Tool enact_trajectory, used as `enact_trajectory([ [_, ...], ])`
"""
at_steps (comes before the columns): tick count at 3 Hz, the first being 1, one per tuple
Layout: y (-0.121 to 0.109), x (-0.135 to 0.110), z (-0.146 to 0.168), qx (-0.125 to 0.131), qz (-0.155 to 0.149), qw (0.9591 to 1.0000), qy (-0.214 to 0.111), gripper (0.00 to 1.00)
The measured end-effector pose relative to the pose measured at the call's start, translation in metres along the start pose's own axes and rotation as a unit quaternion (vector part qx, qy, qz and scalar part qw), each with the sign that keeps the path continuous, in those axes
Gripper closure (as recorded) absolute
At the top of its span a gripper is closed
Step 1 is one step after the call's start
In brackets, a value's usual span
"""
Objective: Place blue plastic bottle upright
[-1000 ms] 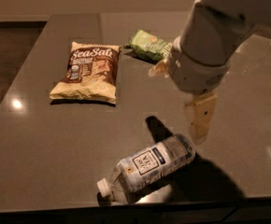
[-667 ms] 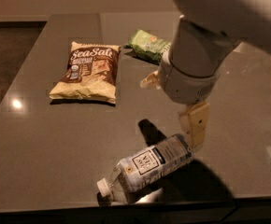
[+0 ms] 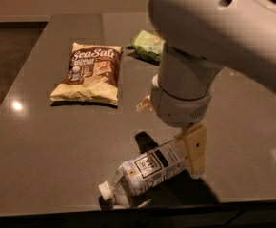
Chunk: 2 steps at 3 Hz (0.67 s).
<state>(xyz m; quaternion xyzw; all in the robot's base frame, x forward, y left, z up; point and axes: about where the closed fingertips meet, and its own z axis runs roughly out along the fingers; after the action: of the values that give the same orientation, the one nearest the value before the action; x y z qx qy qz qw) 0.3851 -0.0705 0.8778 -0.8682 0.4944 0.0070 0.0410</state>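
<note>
Near front edge of table (image 3: 57, 151): blue plastic bottle (image 3: 147, 167) on its side, white cap (image 3: 105, 190) toward that edge, base beside gripper (image 3: 171, 137). Clear body, pale label with dark square logo. Approach step; fingers (image 3: 195, 151) spread wide, holding nothing. Next, probably: lower astride the body, close, tip upright.

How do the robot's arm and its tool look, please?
The arm is a thick, rounded, off-white shell with small dark holes and a cylindrical wrist. The tool, by the blue plastic bottle, is cream, flat and blocky. No cables show.
</note>
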Motion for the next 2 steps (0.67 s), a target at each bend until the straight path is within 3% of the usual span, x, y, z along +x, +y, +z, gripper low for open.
enact_trajectory([
  [1, 0.009, -0.013, 0.006, -0.015, 0.020, 0.9997, -0.003, 0.00],
  [2, 0.010, -0.036, 0.008, -0.010, 0.041, 0.9990, -0.011, 0.00],
])
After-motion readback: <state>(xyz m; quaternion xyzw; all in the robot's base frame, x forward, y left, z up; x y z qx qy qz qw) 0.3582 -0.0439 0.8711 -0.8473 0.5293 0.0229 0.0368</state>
